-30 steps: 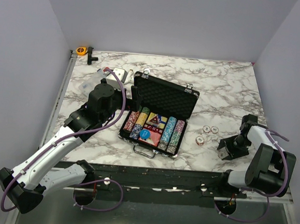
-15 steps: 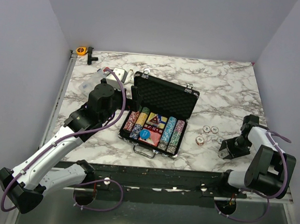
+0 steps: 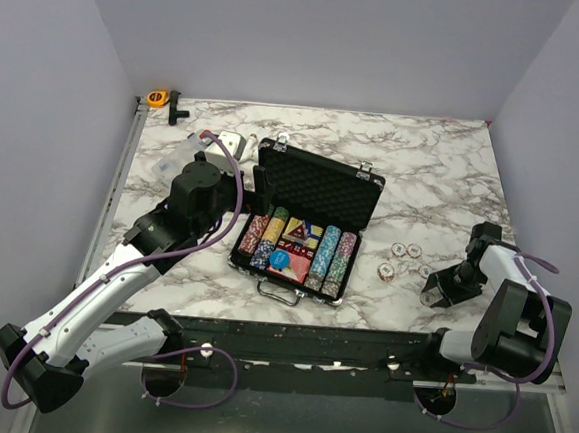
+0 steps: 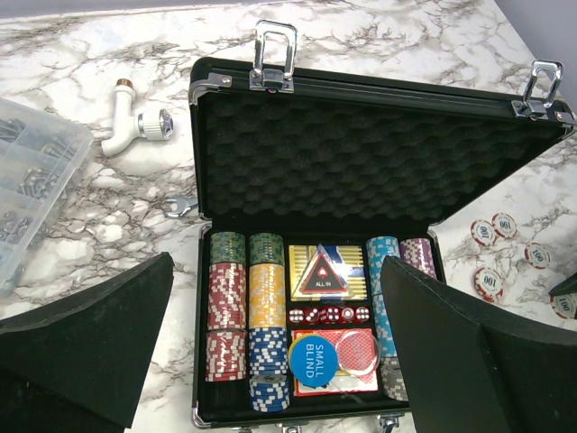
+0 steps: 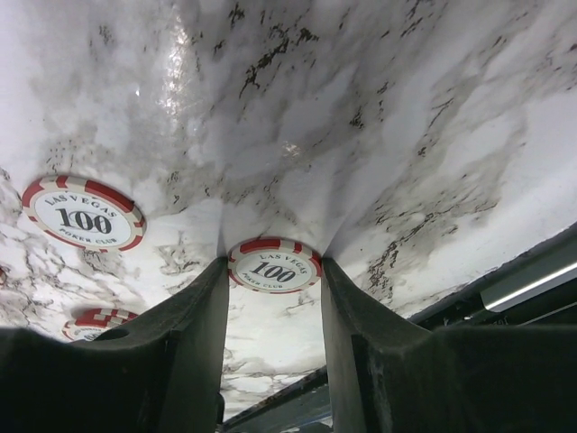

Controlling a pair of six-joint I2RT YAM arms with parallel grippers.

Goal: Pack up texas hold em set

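The black briefcase [image 3: 317,189] lies open mid-table with its foam lid [image 4: 361,149] raised. Rows of coloured chips [image 4: 227,293], a red card deck [image 4: 347,383], dice and a blue "small blind" disc [image 4: 314,359] sit inside. My left gripper [image 4: 277,266] hovers open by the left end of the case's raised lid, holding nothing. Several loose red-and-white "100" chips [image 3: 400,249] lie on the marble right of the case. My right gripper [image 5: 270,263] is down on the table there, its fingertips pressed against both sides of one flat chip [image 5: 272,266].
A clear compartment box [image 4: 32,194] and a white pipe fitting [image 4: 135,131] lie left of the case. An orange tape measure [image 3: 157,97] sits at the far left corner. The table's front edge [image 5: 505,280] runs close behind my right gripper.
My right gripper's fingers narrowed onto one chip. The left arm has stayed still.
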